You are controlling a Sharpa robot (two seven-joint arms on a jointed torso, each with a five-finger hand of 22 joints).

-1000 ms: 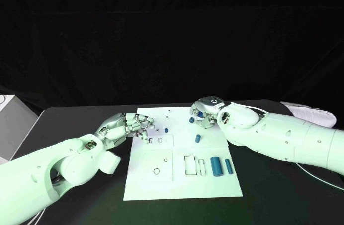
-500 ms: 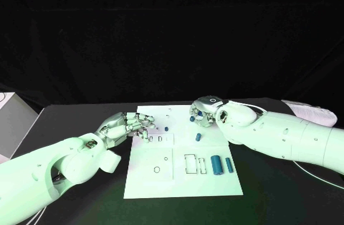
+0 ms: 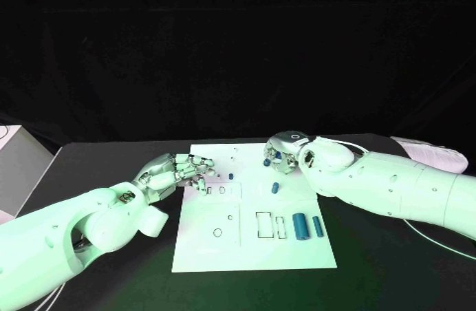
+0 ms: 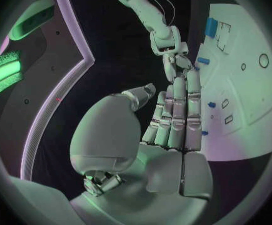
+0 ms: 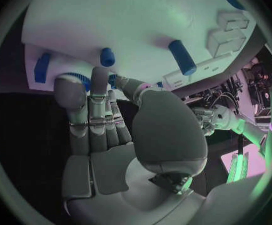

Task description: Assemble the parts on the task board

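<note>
The white task board (image 3: 248,245) lies in the middle of the black table. My right hand (image 3: 285,153) is over its far right part. Its thumb and fingers are around a small blue part (image 3: 266,163), not yet closed on it, which also shows between them as a blue part (image 5: 115,79) in the right wrist view. My left hand (image 3: 181,173) hovers at the board's far left edge, fingers side by side (image 4: 176,107), holding nothing. A blue peg (image 3: 274,187) and a smaller blue piece (image 3: 230,176) sit further in. Two blue cylinders (image 3: 300,226) lie near the right edge.
Rectangular slots (image 3: 264,226) and small round holes (image 3: 217,232) are cut into the board. A pale box (image 3: 18,166) stands at the table's left edge. A white cable (image 3: 426,153) lies behind my right arm.
Both hands stay where they were. The blue part at my right hand's fingers has not visibly moved.
</note>
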